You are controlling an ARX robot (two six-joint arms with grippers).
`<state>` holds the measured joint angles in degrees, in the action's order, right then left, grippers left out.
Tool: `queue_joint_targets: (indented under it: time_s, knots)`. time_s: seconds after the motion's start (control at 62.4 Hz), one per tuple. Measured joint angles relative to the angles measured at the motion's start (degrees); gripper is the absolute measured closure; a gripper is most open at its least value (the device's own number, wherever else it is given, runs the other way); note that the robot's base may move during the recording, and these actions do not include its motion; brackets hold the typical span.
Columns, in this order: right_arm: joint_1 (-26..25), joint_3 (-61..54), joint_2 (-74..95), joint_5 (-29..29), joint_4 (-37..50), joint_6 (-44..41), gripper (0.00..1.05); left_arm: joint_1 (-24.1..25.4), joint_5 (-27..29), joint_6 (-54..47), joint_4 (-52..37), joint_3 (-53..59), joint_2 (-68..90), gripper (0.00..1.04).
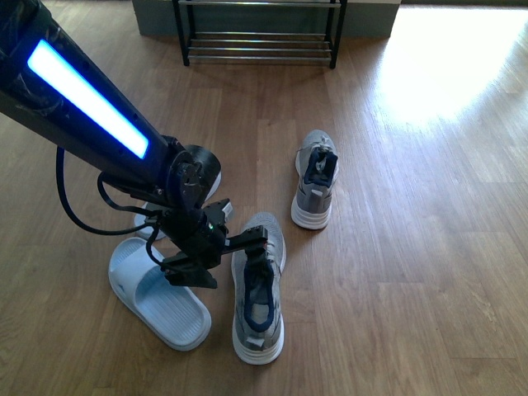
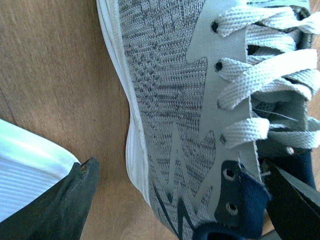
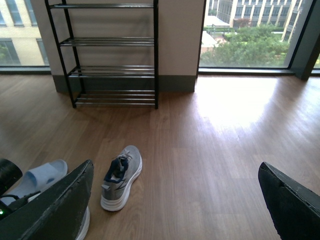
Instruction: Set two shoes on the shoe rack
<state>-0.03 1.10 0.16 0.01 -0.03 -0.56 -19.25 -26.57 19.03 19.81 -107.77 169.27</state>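
Low on the left of the front view, a pale blue slide sandal [image 1: 157,301] lies on the wood floor [image 1: 396,272]. A second slide [image 1: 142,228] is mostly hidden behind the left arm [image 1: 91,103], which slants down from the upper left corner with a blue light strip lit along it. Just right of the sandal, the left gripper [image 1: 223,257] is spread wide across one side of the near shoe [image 1: 258,301]. The left wrist view shows one finger [image 2: 60,210] outside the white sole, over floor and sandal, and the other finger [image 2: 295,205] at the navy collar beside the laces. Whether either one presses on the shoe I cannot tell. Further right and further off, the far shoe [image 1: 316,177] sits on its sole, apart from its mate, toe toward the shoe rack [image 1: 260,51]. The rack stands by the wall, well apart from both shoes. Right of the rack, a sunlight patch [image 1: 450,58] brightens the boards. The right gripper [image 3: 175,165] shows only in its own wrist view, its two fingers far apart with nothing between them.
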Motion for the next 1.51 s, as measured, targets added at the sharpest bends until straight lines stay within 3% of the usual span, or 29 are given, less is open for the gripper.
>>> queue_joint_targets:
  time_s: [0.593,0.961,1.265,1.506]
  knots:
    - [0.0,0.0,0.0,0.0,0.0,0.0,0.09,-0.8,0.2,0.8,-1.1,-2.1,1.6,1.04]
    - [0.0,0.0,0.0,0.0,0.0,0.0,0.09,-0.5,4.3,1.7,-6.6,4.6,-1.8,1.04]
    - [0.0,0.0,0.0,0.0,0.0,0.0,0.09,2.4,22.7,-1.2,-21.1,30.2,-22.0,1.04]
    - [0.0,0.0,0.0,0.0,0.0,0.0,0.09,3.8,32.1,-1.7,-30.3,49.9,-45.5,1.04]
